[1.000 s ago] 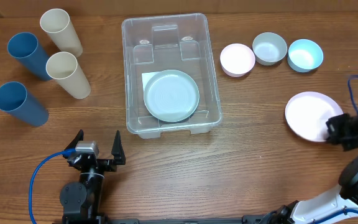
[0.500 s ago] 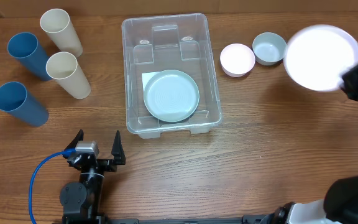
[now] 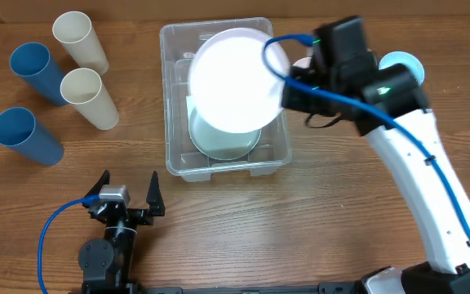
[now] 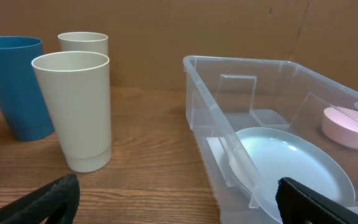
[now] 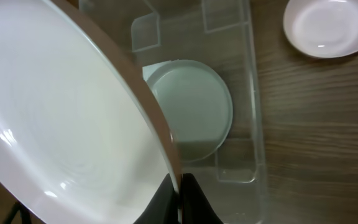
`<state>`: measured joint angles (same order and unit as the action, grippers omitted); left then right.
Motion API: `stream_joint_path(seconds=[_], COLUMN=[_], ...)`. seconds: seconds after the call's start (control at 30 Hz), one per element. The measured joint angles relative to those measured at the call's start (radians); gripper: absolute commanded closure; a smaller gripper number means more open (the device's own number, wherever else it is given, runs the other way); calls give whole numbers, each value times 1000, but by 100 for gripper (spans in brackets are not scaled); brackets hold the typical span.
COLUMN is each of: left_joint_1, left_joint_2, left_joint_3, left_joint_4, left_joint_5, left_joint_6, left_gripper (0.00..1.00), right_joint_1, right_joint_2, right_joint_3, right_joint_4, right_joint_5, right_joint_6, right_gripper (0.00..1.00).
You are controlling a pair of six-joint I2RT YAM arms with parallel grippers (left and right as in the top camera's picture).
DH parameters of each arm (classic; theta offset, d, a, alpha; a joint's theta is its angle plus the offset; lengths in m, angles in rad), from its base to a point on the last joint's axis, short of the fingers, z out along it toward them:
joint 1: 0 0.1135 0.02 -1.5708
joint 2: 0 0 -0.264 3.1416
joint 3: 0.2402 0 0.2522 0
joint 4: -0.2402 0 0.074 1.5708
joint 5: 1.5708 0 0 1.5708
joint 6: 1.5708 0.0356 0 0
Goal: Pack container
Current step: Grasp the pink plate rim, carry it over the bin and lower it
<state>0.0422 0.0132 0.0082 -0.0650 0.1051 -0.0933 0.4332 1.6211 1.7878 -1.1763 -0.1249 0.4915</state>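
Readable text, brands, numbers, signs: none that I can make out in any view.

Item: container (image 3: pixel 166 98), clear plastic. It has a white label (image 4: pixel 215 146) on its bottom, largely covered by the pale blue plate (image 4: pixel 291 168). The strip of label that shows is too small and glared for me to read any print on it.
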Motion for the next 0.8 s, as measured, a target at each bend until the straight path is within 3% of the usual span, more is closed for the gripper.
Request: stream_joint_path(seconds=[0.37,0.5,0.53,0.63,0.7,0.8], left_joint_1=[0,0,0,0,0,0], left_joint_2=[0,0,0,0,0,0], left_joint_3=[0,0,0,0,0,0], left_joint_4=[0,0,0,0,0,0], left_joint_5=[0,0,0,0,0,0], left_joint_6=[0,0,0,0,0,0], left_gripper=[0,0,0,0,0,0], right_joint_1=[45,45,45,45,45,45], right_joint_2=[326,357,359,360,360,361], right_joint_3=[-1,-2,-2,-2,-2,-2], right_joint_4=[23,9,2,-32,-58,-85], right_joint_5=[48,51,51,51,51,49], right_joint_6=[26,29,29,32,30,11], right_gripper=[96,96,91,53,45,45])
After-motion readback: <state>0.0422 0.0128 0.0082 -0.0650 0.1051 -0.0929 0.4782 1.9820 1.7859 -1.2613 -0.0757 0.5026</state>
